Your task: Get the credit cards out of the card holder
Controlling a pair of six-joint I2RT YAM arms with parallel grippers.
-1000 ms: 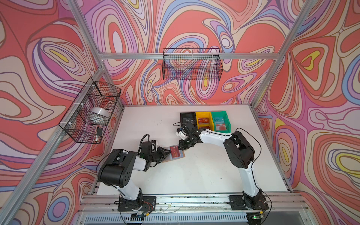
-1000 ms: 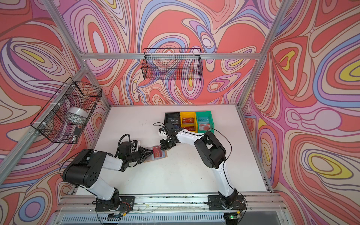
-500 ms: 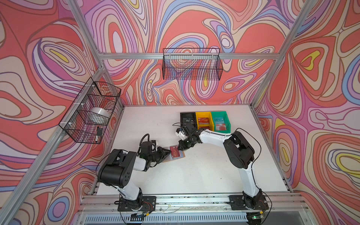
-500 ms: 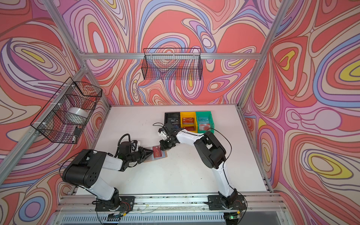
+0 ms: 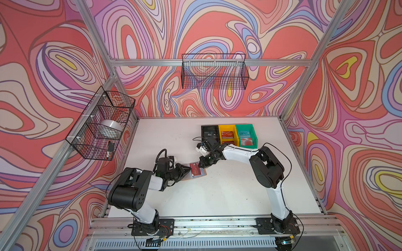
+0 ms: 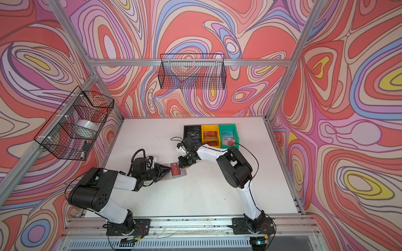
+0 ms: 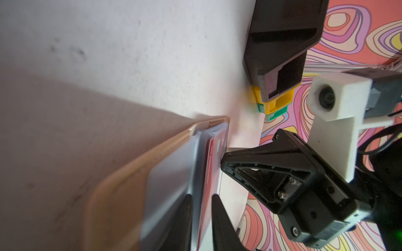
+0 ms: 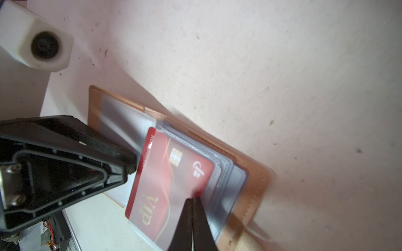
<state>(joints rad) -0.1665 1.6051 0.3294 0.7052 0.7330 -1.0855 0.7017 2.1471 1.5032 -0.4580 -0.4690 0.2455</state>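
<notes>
**Tan card holder (image 8: pixel 256 180) open on table (image 8: pixel 261 65)**

L gripper (image 7: pixel 201 196) sits part open by the clear sleeve w/ red VIP card (image 8: pixel 165 182) at one long edge. R gripper (image 8: pixel 193 198), tips pressed together, sits at the opposite edge. Card lies betw. the two.

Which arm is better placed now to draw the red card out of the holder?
Probably left. The right end effector, shut, seems to press on the red card, steadying the holder. The left end effector is part open at the card's free edge, placed to draw it out.
</notes>
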